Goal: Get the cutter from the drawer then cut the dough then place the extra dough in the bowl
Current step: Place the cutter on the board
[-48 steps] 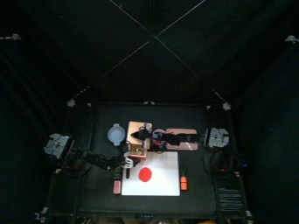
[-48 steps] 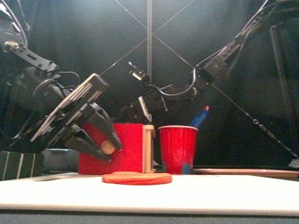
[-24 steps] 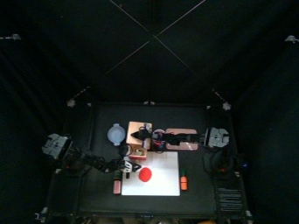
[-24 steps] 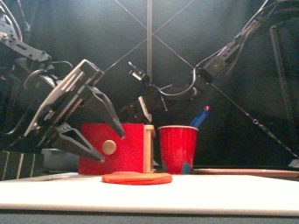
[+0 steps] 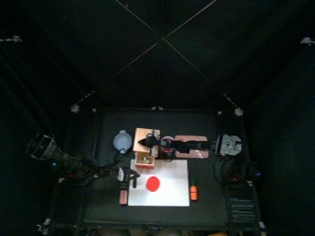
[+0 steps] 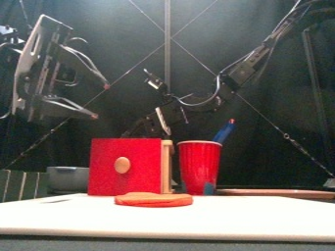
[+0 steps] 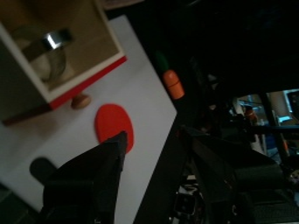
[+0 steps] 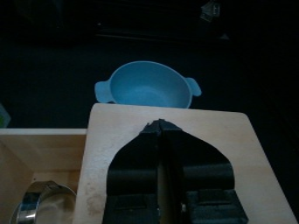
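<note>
**On the black table (image 5: 207, 123), the cutter (image 7: 47, 44) is sitting in the open drawer (image 6: 139, 155)**

The right gripper (image 8: 160, 131) is resting its closed, empty jaws on the wooden box (image 8: 216, 149) top, near the blue-grey bowl (image 8: 143, 85). The left gripper (image 7: 156, 153) is hanging high at the left, jaws spread wide and gripping nothing. The red dough (image 6: 153, 199) is lying flat on the white board (image 5: 170, 199).

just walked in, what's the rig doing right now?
The right pincer sits shut on top of the box, apparently steadying it. The drawer is open with the cutter inside, not yet picked up. The left pincer hangs open and empty, raised at the left. The dough lies uncut on the board, and the bowl is empty.
</note>
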